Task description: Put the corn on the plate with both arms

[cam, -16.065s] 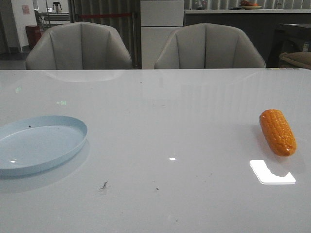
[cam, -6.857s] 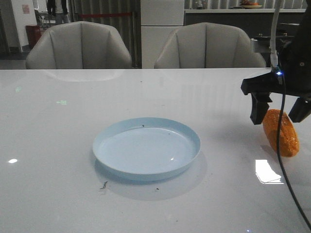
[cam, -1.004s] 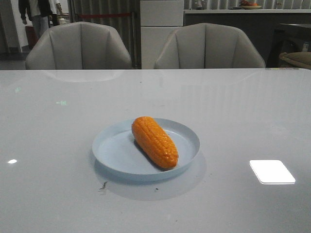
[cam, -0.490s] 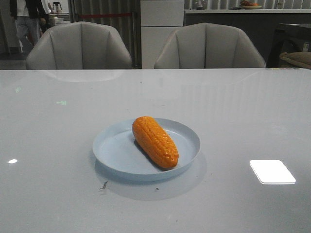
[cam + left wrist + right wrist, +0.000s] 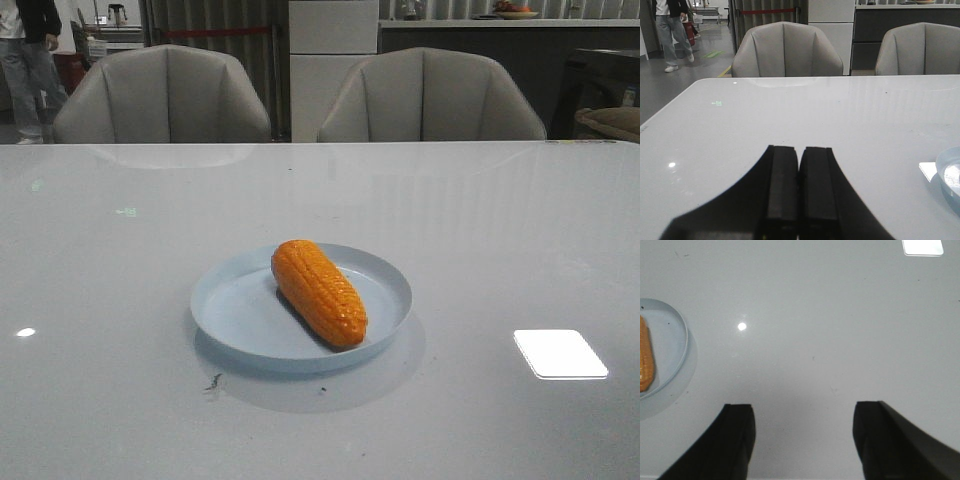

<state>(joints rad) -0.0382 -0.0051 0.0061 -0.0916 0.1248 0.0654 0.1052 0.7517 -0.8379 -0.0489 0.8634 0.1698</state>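
The orange corn (image 5: 318,291) lies slanted in the pale blue plate (image 5: 235,320) near the table's middle in the front view. Neither gripper shows in the front view. In the left wrist view my left gripper (image 5: 799,149) is shut and empty over bare table, with the plate's rim (image 5: 946,169) at the picture's edge. In the right wrist view my right gripper (image 5: 803,407) is open and empty over bare table; the plate (image 5: 675,340) and the corn's end (image 5: 645,360) sit at the picture's side, apart from the fingers.
Two grey chairs (image 5: 165,95) (image 5: 430,95) stand behind the table's far edge. A bright light reflection (image 5: 560,353) lies on the glossy table at the right. A person (image 5: 25,60) stands in the far left background.
The corn and plate have not moved over the last second. The person in the background has shifted left.
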